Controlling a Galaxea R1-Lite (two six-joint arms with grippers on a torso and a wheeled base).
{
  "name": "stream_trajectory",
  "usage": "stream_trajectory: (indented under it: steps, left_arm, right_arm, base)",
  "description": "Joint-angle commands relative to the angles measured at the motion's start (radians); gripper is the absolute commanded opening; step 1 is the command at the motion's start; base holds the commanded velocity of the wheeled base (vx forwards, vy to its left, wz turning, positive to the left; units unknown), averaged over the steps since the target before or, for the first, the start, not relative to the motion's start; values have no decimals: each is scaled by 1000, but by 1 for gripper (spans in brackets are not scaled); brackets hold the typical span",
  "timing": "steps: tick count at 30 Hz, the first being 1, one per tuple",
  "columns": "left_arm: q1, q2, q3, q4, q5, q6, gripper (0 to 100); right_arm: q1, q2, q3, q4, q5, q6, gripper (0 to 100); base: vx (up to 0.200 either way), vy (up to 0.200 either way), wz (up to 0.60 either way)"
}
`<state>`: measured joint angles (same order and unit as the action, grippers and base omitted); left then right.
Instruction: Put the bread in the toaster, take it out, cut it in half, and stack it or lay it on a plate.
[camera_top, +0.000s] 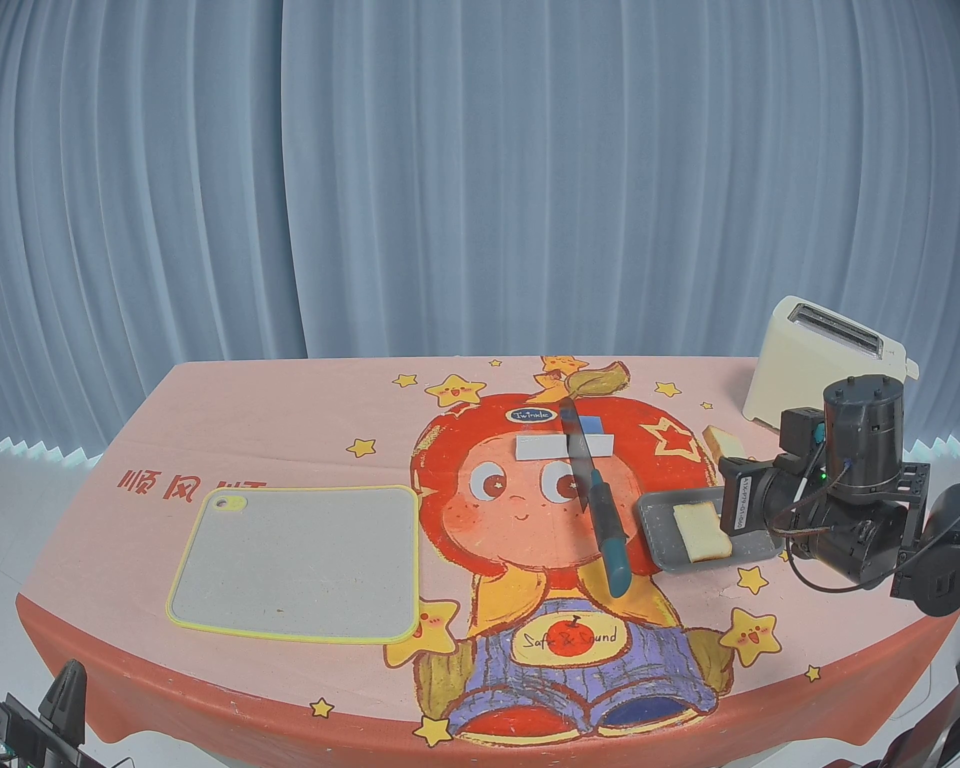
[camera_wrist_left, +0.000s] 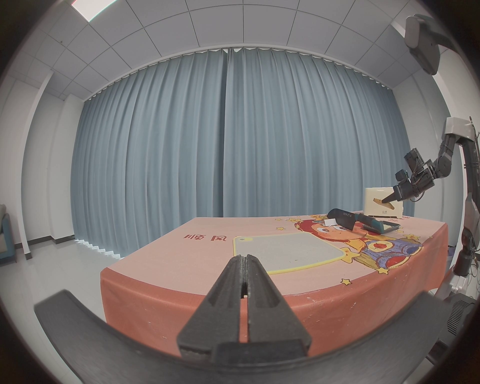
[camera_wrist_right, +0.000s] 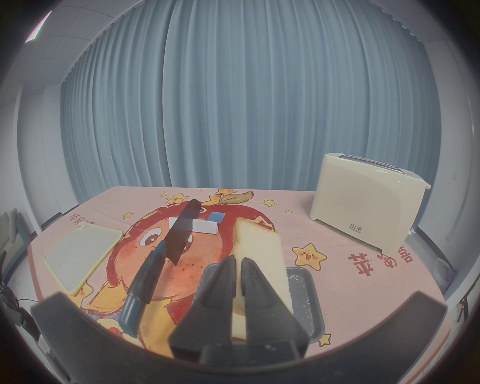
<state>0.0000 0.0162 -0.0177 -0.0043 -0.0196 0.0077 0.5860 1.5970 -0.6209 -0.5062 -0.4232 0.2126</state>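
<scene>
My right gripper (camera_wrist_right: 238, 262) is shut on the near edge of a pale bread slice (camera_wrist_right: 260, 250), which stands tilted over the grey tray (camera_wrist_right: 306, 300). From the head view the bread slice (camera_top: 702, 530) sits over the tray (camera_top: 655, 512) at the table's right, right at the tip of the right gripper (camera_top: 733, 522). The cream toaster (camera_top: 825, 365) stands at the back right, slot up. A knife (camera_top: 598, 500) with a teal handle lies at centre, its blade propped on a white block. My left gripper (camera_wrist_left: 245, 260) is shut and holds nothing, low off the table's front left corner.
A grey cutting board (camera_top: 295, 562) with a yellow rim lies at the front left of the table. In the head view, the end of the held bread slice shows between the toaster and the tray. The table edge curves close behind the right arm.
</scene>
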Motion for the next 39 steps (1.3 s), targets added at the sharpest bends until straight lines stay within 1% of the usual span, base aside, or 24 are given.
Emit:
stream_trajectory:
  steps: [1,22,39]
  left_arm:
    - [0,-16,18,0,0,0,0]
    - [0,-16,18,0,0,2,0]
    - [0,-16,18,0,0,2,0]
  right_arm:
    - [-6,12,-2,0,0,1,0]
    - [-8,100,6,0,-2,1,0]
    - [17,126,23,-2,-12,2,0]
  base:
    - [0,0,0]
    - [0,0,0]
    - [0,0,0]
